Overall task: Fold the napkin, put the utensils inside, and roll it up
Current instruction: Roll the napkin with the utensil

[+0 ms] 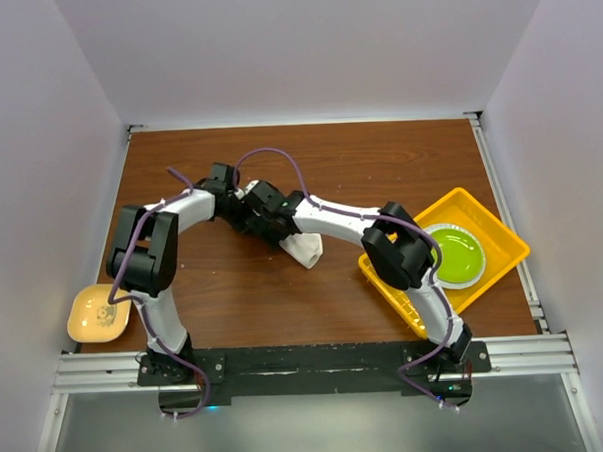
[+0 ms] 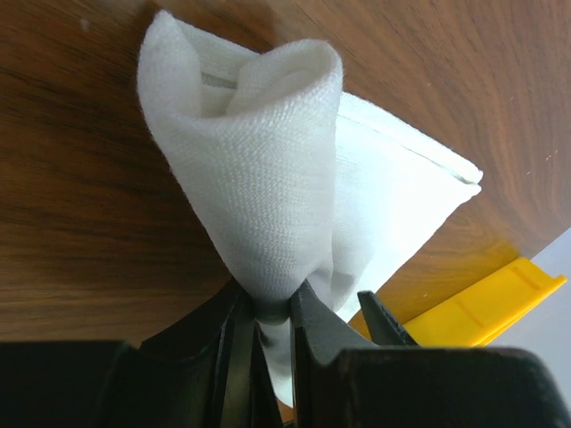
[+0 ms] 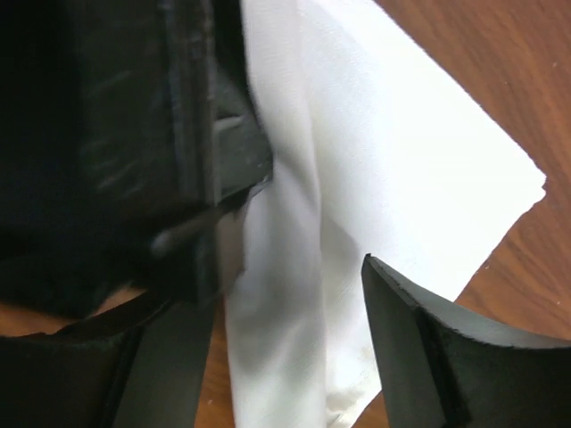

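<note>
The brown worktop (image 1: 379, 163) carries a yellow tray (image 1: 497, 227) at its right edge. The white napkin (image 1: 305, 249) lies bunched near the middle, left of the tray. The left arm's fingers (image 2: 314, 325) pinch its end. The right arm's fingers (image 3: 419, 348) stand spread around it.

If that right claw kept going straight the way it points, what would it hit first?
Most likely the napkin, which lies between the open jaws of the right gripper. The left gripper, pinching the same cloth, sits close beside that line; depth is unclear.
</note>
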Available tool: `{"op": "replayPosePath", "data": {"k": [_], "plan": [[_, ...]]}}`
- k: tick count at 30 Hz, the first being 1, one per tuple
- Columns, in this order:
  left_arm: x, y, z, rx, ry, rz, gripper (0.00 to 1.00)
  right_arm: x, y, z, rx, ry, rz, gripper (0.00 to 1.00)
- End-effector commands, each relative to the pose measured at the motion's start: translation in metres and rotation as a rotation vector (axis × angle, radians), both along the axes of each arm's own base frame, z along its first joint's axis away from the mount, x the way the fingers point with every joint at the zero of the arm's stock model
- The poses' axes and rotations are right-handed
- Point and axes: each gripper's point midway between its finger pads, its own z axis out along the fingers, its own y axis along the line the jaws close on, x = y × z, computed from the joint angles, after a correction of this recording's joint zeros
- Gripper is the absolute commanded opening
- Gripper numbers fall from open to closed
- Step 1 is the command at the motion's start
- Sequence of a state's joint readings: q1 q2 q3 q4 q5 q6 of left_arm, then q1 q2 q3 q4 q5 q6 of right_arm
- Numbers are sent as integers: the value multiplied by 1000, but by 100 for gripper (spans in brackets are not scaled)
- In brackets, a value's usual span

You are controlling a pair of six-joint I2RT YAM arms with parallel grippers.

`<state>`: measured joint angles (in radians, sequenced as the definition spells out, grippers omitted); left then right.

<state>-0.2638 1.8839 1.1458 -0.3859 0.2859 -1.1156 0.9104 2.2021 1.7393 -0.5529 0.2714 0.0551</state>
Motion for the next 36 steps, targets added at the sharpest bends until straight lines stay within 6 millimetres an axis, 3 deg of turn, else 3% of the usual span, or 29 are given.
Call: {"op": "replayPosePath", "data": {"k": [1, 2, 5, 11, 13, 14, 15, 16, 19, 21, 22, 25, 26, 27, 29, 30, 32, 36], "plan": [[-12, 1, 6, 11, 12, 10, 15, 12, 12, 3, -46, -101, 11, 61], [-12, 0, 6, 8, 12, 11, 15, 11, 12, -1, -48, -91, 14, 55], [-15, -2, 5, -8, 17, 19, 15, 6, 19, -2, -20, -87, 33, 49], [-17, -5, 4, -17, 22, 23, 15, -4, 30, -4, 7, -89, 62, 55], [-17, -5, 7, -16, 17, 22, 14, -5, 22, -14, -16, -81, 45, 43], [-18, -5, 7, -18, 16, 21, 14, -5, 20, -17, -29, -84, 41, 32], [-17, -5, 10, -20, 9, 20, 15, -4, 16, -23, -47, -83, 33, 15], [-18, -5, 10, -22, 7, 19, 15, -5, 12, -28, -59, -77, 27, 7], [-18, -2, 16, -22, -15, 28, 21, -8, 3, -37, -63, -47, 25, 0], [-14, 5, 25, -2, -55, 35, 34, -6, -1, -40, -28, -20, 29, 0], [-13, 8, 29, 8, -65, 38, 38, -17, 2, -42, 15, 35, 65, 0], [-8, 22, 46, 39, -118, 51, 48, -19, 4, -46, 112, 152, 105, 0], [-5, 26, 55, 54, -150, 61, 51, -34, 10, -52, 165, 260, 151, 0], [0, 28, 63, 62, -174, 65, 52, -26, 3, -53, 209, 306, 116, 0], [4, 32, 69, 94, -191, 61, 53, -39, 7, -54, 348, 476, 142, 0], [10, 33, 78, 100, -215, 61, 53, -32, -3, -55, 410, 540, 85, 0], [14, 36, 84, 120, -239, 64, 53, -37, -5, -54, 580, 733, 57, 0], [16, 34, 88, 115, -255, 58, 52, -33, -19, -70, 667, 913, -60, 0]]}}
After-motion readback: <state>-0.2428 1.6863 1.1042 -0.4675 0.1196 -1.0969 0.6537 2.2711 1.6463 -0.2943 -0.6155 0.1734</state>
